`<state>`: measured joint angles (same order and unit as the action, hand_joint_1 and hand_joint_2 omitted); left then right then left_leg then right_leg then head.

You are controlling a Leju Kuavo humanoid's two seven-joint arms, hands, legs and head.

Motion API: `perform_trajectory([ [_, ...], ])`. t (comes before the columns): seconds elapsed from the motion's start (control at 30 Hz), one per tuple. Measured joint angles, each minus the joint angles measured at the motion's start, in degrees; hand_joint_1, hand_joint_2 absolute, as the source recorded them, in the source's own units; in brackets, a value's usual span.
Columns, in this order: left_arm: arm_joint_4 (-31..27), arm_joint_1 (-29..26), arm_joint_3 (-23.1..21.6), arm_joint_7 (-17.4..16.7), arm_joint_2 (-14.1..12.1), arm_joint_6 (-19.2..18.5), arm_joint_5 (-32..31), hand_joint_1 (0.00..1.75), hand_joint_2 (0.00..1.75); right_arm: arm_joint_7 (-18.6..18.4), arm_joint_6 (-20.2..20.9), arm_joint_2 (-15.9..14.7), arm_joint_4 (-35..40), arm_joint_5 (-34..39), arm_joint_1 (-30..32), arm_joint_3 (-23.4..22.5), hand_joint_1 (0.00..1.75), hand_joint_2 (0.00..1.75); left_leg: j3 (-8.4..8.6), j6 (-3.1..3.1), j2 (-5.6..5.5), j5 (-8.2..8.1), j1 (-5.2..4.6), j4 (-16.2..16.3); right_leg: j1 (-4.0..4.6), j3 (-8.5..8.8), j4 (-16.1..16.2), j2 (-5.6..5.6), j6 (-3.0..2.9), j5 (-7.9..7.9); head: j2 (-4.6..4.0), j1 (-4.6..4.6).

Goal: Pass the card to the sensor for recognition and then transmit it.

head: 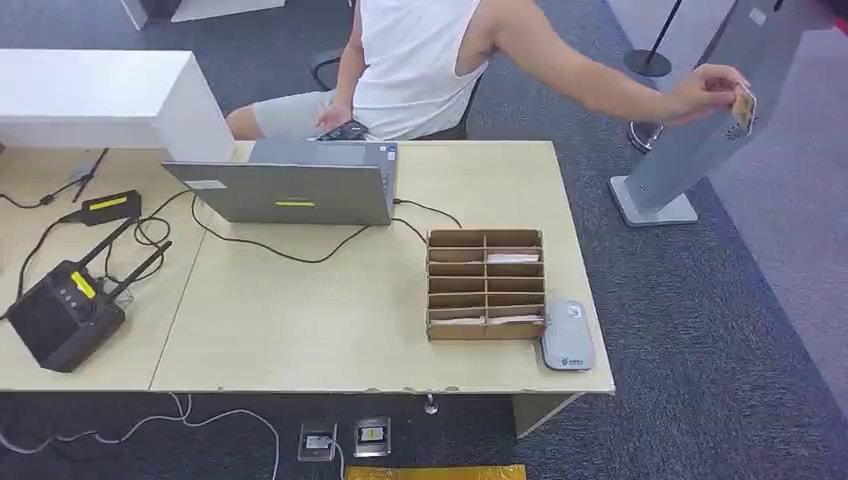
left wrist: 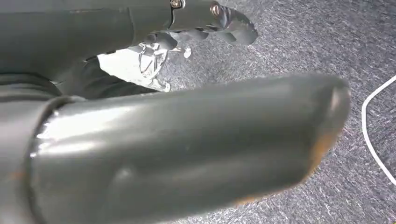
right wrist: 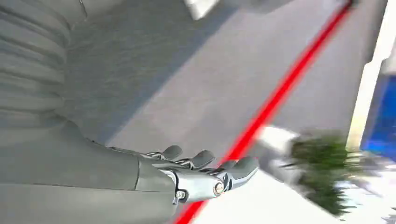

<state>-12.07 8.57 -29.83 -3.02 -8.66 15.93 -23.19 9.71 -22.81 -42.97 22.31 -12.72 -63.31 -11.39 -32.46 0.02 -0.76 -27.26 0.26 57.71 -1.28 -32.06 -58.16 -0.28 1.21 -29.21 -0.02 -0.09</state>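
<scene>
Far left on the table [head: 300, 330]: black radio box [head: 62, 312], then laptop [head: 300, 190]. Centre right: cardboard organizer [head: 486, 285] with cards inside, grey sensor [head: 567, 336] touching its corner. Further right, off the table: a card [head: 744, 106] in a person's hand [head: 706, 92], by a grey stand [head: 690, 150]. Left hand [left wrist: 205, 28]: fingers extended, nothing seen inside. Right hand [right wrist: 205, 172]: fingers loosely apart, empty. Step probably not started; next, reaching to the person's hand for the card.

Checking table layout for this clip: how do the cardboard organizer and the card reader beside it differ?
The cardboard organizer is brown, open-topped and split into compartments; the card reader is grey, closed and flat. The organizer is larger and taller; the reader is small and low. Both rest on the table near its right edge.
</scene>
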Motion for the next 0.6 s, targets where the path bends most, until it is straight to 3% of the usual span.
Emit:
perform_trajectory([
  [0.17,0.0,0.2,0.0,0.4,-0.3,-0.6,0.7,0.0,0.0,2.1,2.8,3.7,5.4,-2.0,-5.5,6.7,0.0,1.75,0.05,-0.04,-0.09,0.07,0.12,0.0,0.11,0.04,0.0,-0.06,0.0,0.0,0.0,0.04],
  [0.33,0.0,0.2,0.0,0.6,-0.9,-1.0,0.9,0.0,0.0,-1.5,5.5,7.7,15.3,-6.0,-5.3,14.9,0.0,1.75,0.03,-0.13,-0.13,0.14,0.18,0.0,0.18,-0.01,0.0,-0.06,-0.03,0.02,0.0,0.11],
  [0.6,0.0,0.2,0.0,0.8,-1.7,-1.9,0.5,0.0,0.0,-6.6,12.7,11.3,31.7,-13.8,-1.6,24.4,0.0,1.75,0.01,-0.14,-0.08,0.13,0.19,0.0,0.19,-0.08,0.0,0.0,-0.04,0.01,0.0,0.04],
])
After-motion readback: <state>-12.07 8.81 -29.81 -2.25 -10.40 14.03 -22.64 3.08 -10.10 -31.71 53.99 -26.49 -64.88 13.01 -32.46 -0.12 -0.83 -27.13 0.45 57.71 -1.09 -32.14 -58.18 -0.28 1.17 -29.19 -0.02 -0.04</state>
